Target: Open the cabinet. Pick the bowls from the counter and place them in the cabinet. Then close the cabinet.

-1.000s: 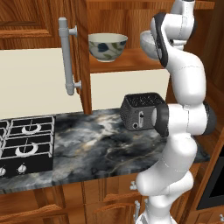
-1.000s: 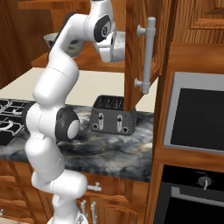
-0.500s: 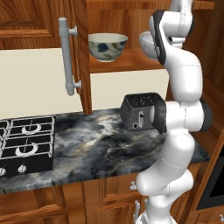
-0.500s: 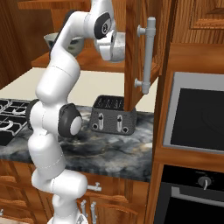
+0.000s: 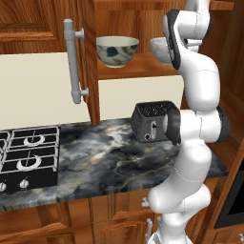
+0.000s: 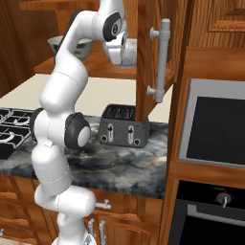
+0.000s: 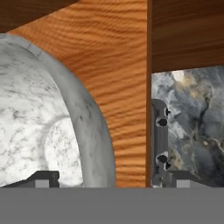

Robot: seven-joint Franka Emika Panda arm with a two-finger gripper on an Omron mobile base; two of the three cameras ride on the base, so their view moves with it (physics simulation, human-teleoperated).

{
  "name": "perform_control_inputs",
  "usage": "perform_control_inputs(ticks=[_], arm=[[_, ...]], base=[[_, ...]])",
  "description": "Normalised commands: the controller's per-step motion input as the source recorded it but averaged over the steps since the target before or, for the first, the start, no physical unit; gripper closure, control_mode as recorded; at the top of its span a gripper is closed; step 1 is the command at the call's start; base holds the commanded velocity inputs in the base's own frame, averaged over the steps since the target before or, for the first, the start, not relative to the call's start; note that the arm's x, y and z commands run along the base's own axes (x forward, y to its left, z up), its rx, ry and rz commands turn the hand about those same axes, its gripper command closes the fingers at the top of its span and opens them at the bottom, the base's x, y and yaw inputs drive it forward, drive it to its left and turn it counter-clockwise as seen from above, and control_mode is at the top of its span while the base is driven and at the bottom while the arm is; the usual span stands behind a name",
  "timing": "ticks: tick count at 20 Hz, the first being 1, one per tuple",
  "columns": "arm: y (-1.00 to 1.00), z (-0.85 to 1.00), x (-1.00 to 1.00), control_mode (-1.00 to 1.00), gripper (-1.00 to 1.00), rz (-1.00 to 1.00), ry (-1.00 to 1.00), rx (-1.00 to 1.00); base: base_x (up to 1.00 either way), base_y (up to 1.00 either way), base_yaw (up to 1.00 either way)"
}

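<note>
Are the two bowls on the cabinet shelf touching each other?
Apart. In the left base view, bare shelf shows between the patterned bowl and the speckled bowl.

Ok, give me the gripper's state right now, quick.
Gripper: open, jaws wide either side of the grey bowl's rim on the cabinet shelf, not gripping it.

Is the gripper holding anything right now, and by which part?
Nothing is held. The gripper is open, its fingers spread either side of the speckled bowl's rim on the cabinet shelf.
</note>
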Motion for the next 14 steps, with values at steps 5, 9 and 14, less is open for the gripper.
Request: perform_control_inputs(ticks=[5, 9, 14], arm=[[0.00, 0.02, -0.17, -1.00, -1.00, 0.00, -0.19, 0.00], [0.00, 0.00, -0.52, -1.00, -1.00, 0.03, -0.23, 0.03], [0.00, 0.00, -0.79, -1.00, -1.00, 0.01, -0.18, 0.05]], base=[[0.00, 0.00, 0.00], [0.00, 0.00, 0.00], [0.00, 0.00, 0.00]])
